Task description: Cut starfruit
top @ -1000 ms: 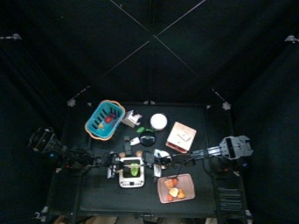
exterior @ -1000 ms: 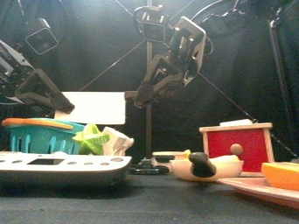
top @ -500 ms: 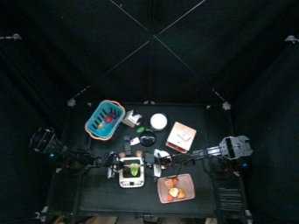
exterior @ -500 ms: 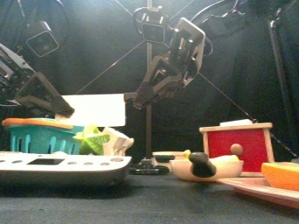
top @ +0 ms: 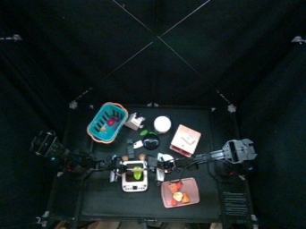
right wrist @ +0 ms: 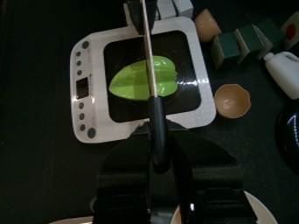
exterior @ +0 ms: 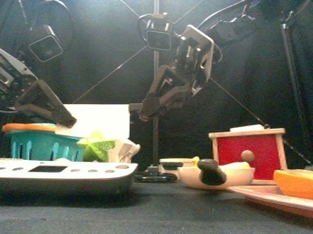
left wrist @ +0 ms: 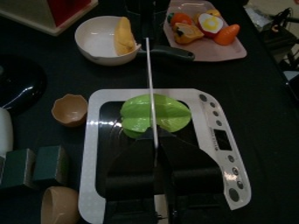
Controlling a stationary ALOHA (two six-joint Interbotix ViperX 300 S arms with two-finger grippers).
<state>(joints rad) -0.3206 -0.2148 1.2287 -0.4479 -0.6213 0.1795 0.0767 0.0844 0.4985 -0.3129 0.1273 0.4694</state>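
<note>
The starfruit (left wrist: 156, 114) is a yellow-green fruit lying in the middle of a white scale-like board (left wrist: 216, 118). It also shows in the right wrist view (right wrist: 146, 77), the top view (top: 136, 175) and the front view (exterior: 95, 144). My left gripper (left wrist: 156, 162) is shut on a thin metal blade (left wrist: 149, 79), held edge-on over the fruit. My right gripper (right wrist: 152, 144) is shut on a like blade (right wrist: 149, 52) that lies across the fruit from the other side. In the top view both grippers meet at the board (top: 135, 185).
A teal basket (top: 106, 122) stands at the back left, a red box (top: 187, 139) at the right. A pink plate (top: 180, 198) with orange fruits lies beside the board. A white bowl (left wrist: 93, 39) with a yellow wedge and small wooden cups (left wrist: 68, 110) stand close around it.
Both arms have shifted slightly in the front view. The starfruit and the board have stayed in place.
</note>
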